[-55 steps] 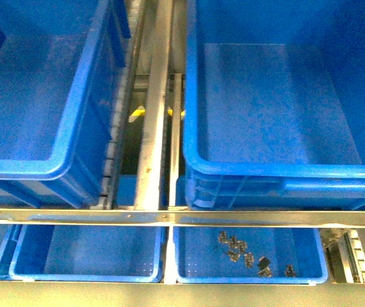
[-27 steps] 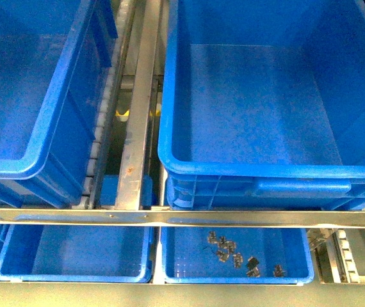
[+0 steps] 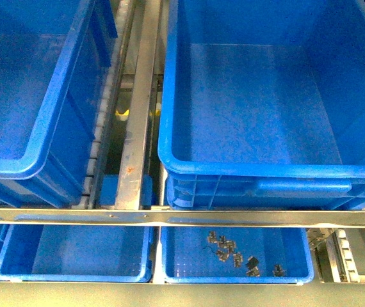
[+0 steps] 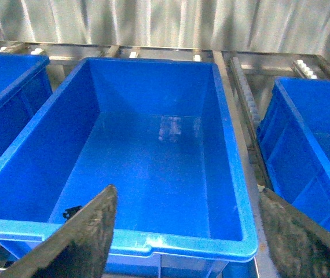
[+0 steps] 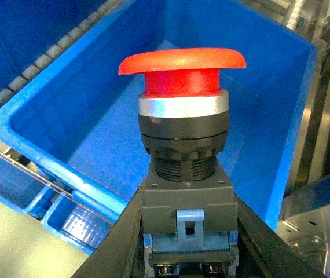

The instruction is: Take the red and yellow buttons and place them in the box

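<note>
In the right wrist view my right gripper (image 5: 188,243) is shut on the grey-and-black body of a red button (image 5: 182,65), held upright with its mushroom cap up. Behind and below the button lies the open deep blue box (image 5: 78,110). The front view shows that box (image 3: 259,167) at the right, with neither arm in sight. My left gripper (image 4: 187,192) hangs open with nothing between its fingers (image 4: 87,234), above the near rim of another deep blue bin (image 4: 153,242). Yellow buttons are out of view.
A second deep bin (image 3: 22,167) stands at the left, across a metal rail gap (image 3: 134,128). Under a cross rail (image 3: 182,217) sit two shallow blue trays, the left (image 3: 73,276) empty and the right (image 3: 234,278) with several small dark parts (image 3: 234,252). Metal framing (image 5: 321,214) borders the box.
Between one second and half a second ago the whole front scene slid to the left in the picture. Since then it has held still.
</note>
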`<state>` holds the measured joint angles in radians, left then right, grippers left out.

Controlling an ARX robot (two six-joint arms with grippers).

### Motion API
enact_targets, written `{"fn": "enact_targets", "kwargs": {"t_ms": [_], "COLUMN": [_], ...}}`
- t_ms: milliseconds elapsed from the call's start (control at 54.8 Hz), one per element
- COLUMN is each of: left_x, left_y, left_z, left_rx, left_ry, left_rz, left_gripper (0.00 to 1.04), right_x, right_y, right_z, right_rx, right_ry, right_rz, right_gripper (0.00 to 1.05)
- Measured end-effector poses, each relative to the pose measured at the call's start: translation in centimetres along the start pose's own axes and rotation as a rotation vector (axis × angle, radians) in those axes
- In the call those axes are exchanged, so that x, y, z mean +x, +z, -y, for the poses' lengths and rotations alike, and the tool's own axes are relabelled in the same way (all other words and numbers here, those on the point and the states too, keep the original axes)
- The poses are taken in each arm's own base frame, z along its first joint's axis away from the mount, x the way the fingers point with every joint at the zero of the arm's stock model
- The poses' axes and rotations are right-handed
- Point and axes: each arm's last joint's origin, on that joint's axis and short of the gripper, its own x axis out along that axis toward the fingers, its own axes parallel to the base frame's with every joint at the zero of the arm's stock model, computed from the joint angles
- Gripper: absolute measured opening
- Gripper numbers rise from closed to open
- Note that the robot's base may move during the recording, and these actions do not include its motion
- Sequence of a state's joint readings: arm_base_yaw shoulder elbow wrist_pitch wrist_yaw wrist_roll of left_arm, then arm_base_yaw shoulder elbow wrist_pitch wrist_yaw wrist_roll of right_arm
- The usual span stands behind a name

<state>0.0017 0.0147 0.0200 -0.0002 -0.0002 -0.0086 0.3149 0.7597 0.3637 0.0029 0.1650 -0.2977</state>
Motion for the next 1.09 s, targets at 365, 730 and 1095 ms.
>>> {"fn": "enact_targets", "kwargs": {"t_ms": [365,730,1095], "left_x": [0.0,0.0,0.0], "left_y": [0.0,0.0,0.0], "left_z": [0.0,0.0,0.0], "left_rx": [0.002,0.002,0.002], "left_ry": [0.000,0.000,0.000], "left_rz": [0.000,0.000,0.000], "left_gripper": [0.97,0.97,0.97], "right_x": [3.8,19.9,34.9], "right_y": [-1.2,3.2,3.0], "right_z": [-0.3,3.2,5.7], "right_rx": [-0.013,-0.079,0.022], "right_ry": [0.076,-0.038,-0.170], "right_rz": [-0.073,-0.129,-0.334], "right_gripper": [0.27,0.27,0.27]}}
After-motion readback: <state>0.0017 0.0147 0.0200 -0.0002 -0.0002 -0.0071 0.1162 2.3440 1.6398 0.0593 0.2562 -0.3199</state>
